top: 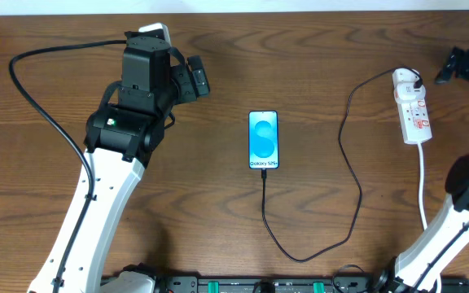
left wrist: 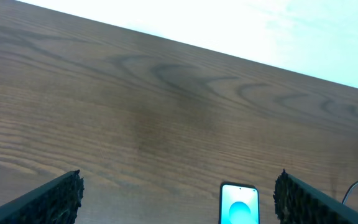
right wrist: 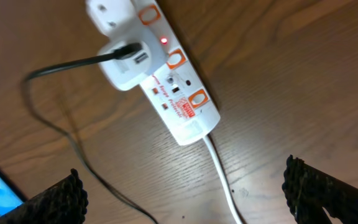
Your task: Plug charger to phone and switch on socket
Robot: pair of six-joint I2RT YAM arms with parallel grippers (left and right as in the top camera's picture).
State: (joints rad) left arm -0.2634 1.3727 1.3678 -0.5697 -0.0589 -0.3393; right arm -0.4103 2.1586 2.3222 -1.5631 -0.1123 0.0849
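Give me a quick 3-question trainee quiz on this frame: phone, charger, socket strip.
1. True or false: the black charger cable runs up to the bottom edge of the phone.
2. The socket strip lies: A) under the phone; B) touching the phone; C) apart from the phone, joined to it only by the cable.
3. In the right wrist view, what colour is the small light lit on the strip?
Key: 1 true; 2 C; 3 red.
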